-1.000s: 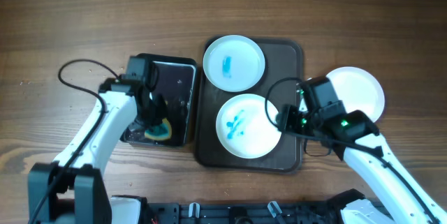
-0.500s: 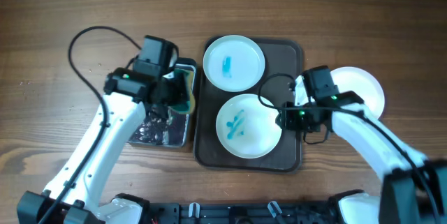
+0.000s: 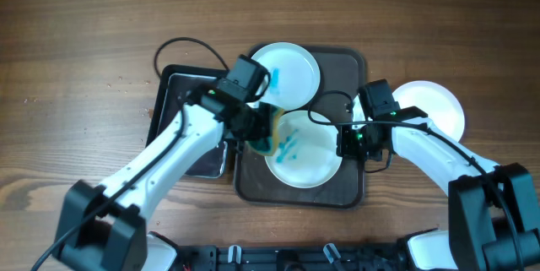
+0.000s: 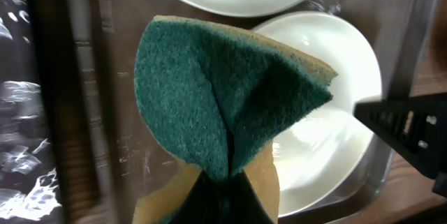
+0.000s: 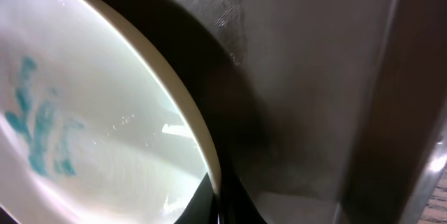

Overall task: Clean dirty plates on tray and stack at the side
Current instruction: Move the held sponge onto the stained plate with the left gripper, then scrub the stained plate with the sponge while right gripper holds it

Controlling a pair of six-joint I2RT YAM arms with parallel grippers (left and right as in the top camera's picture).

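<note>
The dark brown tray (image 3: 353, 62) holds two white plates. The far plate (image 3: 291, 68) has a blue smear. The near plate (image 3: 308, 157) has blue smears in its middle and also shows in the right wrist view (image 5: 84, 126) and the left wrist view (image 4: 328, 140). My left gripper (image 3: 263, 134) is shut on a green-yellow sponge (image 4: 230, 98) and holds it over the near plate's left edge. My right gripper (image 3: 343, 143) is shut on the near plate's right rim (image 5: 209, 175). A third, clean plate (image 3: 434, 106) lies on the table right of the tray.
A smaller black tray (image 3: 173, 111) with a shiny wet bottom lies left of the brown tray, its sponge gone. Cables loop from both arms. The brown tray's raised rim (image 5: 391, 112) runs close to my right gripper.
My left gripper carried the sponge out of the black tray and right, to the near plate's left edge. My right gripper came down and shut on that plate's right rim.
</note>
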